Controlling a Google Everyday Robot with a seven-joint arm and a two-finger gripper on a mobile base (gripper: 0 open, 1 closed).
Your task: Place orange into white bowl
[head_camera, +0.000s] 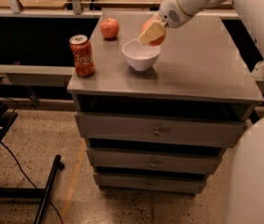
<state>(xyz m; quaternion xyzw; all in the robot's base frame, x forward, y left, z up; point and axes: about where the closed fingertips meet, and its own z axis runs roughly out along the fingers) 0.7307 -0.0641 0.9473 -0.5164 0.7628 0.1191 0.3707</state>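
While the gripper (pixel 152 32) hangs just above the far right rim of the white bowl (pixel 141 60), fingers letting go of the orange (pixel 159 39), a good release likely means centring over the bowl first, lowering close, then opening gently so nothing bounces onto the surface (pixel 201 73).

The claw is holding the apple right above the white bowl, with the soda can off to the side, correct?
Not quite. In the camera view the claw is letting go of the orange, not the apple, which sits behind the soda can. The rest stands: right above the white bowl.
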